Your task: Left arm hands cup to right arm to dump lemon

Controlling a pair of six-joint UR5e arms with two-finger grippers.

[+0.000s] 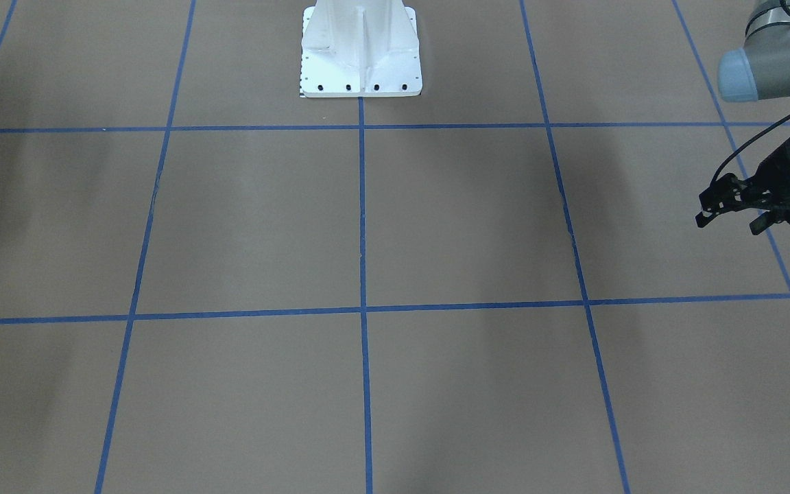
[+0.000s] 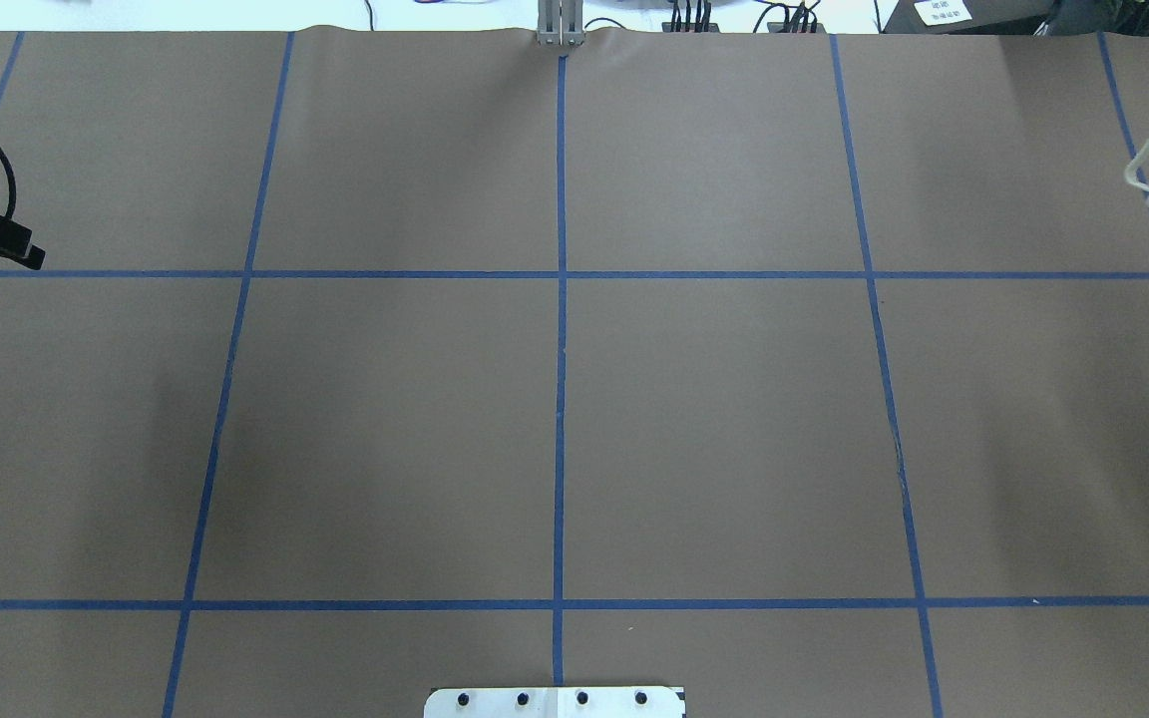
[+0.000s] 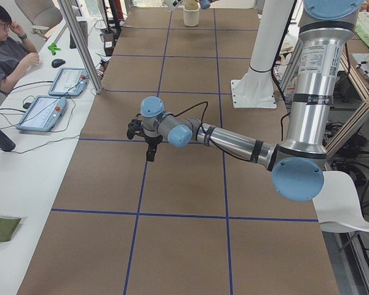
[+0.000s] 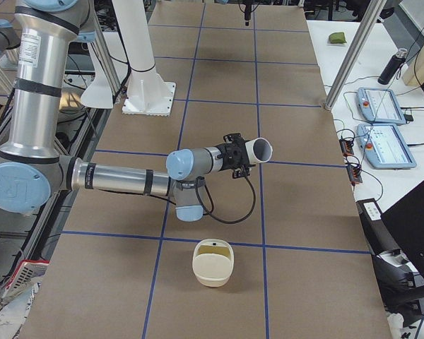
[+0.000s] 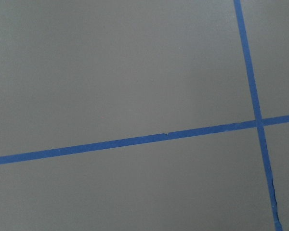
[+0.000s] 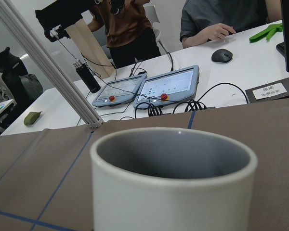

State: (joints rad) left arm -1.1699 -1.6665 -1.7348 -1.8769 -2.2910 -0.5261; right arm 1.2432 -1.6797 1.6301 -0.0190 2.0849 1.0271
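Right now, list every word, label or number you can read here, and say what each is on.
None can be read.
White sticker past the table's far edge: print too blurred.
Label on the left arm: too small.
Label on the right arm: too small.
Cup: no lettering on the side that shows.

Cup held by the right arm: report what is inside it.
The cup shows only its grey upper inner wall, which is bare. Its near rim hides the bottom, so any lemon there cannot be seen.
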